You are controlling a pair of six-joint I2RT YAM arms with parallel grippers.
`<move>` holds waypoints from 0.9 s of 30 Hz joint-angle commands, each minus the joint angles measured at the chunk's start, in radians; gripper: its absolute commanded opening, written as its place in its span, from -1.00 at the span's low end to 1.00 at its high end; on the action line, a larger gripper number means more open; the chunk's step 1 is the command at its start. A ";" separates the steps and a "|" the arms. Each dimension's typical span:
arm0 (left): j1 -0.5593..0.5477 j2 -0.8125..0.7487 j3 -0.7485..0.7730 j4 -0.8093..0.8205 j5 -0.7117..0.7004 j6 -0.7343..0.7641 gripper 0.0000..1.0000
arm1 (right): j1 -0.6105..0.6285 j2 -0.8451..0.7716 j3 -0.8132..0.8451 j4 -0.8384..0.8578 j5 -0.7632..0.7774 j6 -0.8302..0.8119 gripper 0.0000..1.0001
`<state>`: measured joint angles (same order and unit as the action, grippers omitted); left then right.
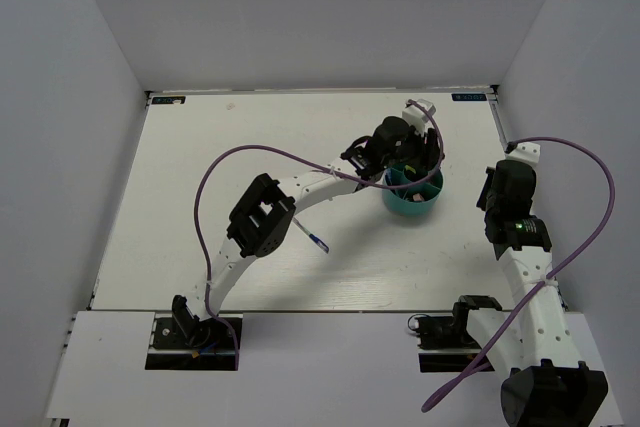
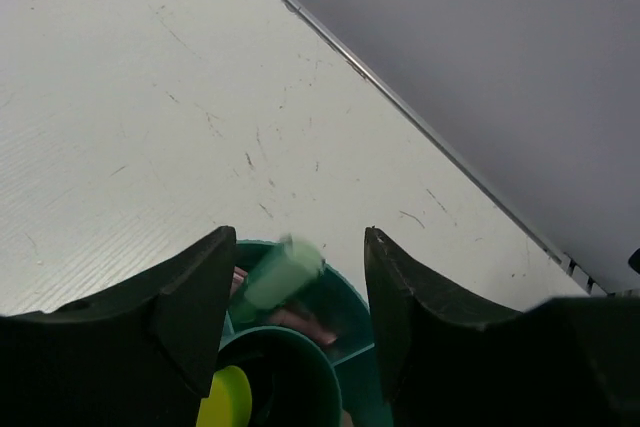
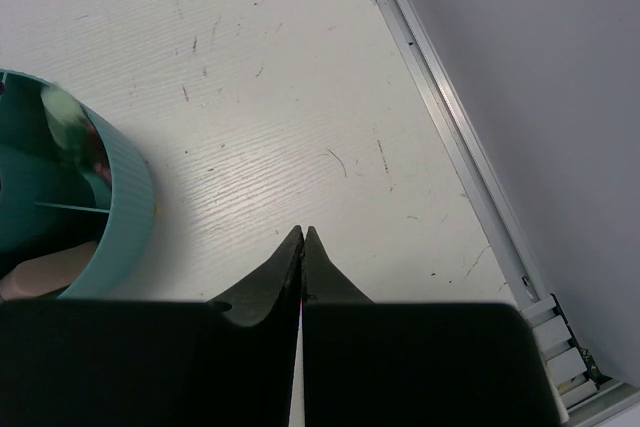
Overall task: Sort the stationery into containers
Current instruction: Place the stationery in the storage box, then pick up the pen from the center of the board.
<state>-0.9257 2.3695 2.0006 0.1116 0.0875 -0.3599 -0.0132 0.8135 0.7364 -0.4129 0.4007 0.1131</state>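
Note:
My left gripper point(image 1: 405, 154) hangs over the round teal tub point(image 1: 412, 199) with its jaws open point(image 2: 298, 239). A blurred mint-green piece point(image 2: 283, 272) sits tilted between the fingers at the tub's far rim point(image 2: 352, 292), and neither finger grips it. Below it a pink piece point(image 2: 300, 323) lies in a compartment, and a yellow cap point(image 2: 225, 397) shows in the middle cup. One thin blue pen point(image 1: 318, 240) lies on the table left of the tub. My right gripper point(image 3: 303, 232) is shut and empty, high over the table just right of the tub point(image 3: 128, 197).
The left arm's purple cable point(image 1: 262, 151) loops over the table's middle. A metal rail point(image 3: 450, 132) marks the table's right edge close to my right gripper, with the grey wall beyond. The back wall stands well behind the tub.

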 commanded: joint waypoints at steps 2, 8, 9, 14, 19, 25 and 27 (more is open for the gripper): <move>-0.001 -0.013 0.046 -0.013 -0.005 -0.005 0.33 | -0.004 -0.005 -0.009 0.052 0.023 0.005 -1.00; 0.001 -0.027 0.067 -0.027 -0.006 -0.001 0.33 | -0.004 -0.005 -0.011 0.055 0.020 0.002 -1.00; -0.001 -0.033 0.064 -0.024 -0.006 0.006 0.28 | -0.007 -0.005 -0.012 0.057 0.021 0.002 -1.00; -0.001 -0.155 0.034 -0.041 -0.020 0.048 -0.36 | -0.007 -0.010 -0.015 0.062 0.006 -0.016 -1.00; 0.002 -0.418 -0.166 -0.220 -0.138 0.041 -0.95 | -0.004 -0.002 -0.040 0.063 -0.245 -0.161 -1.00; 0.056 -0.759 -0.491 -0.735 -0.369 -0.139 0.78 | 0.012 0.105 0.055 -0.119 -0.863 -0.427 -0.27; 0.102 -0.850 -0.578 -0.913 -0.400 -0.187 0.82 | 0.048 0.145 0.096 -0.214 -0.913 -0.487 -0.21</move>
<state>-0.8906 1.6169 1.5322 -0.4175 -0.1734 -0.4332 -0.0021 0.9184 0.7422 -0.4931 -0.2268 -0.2092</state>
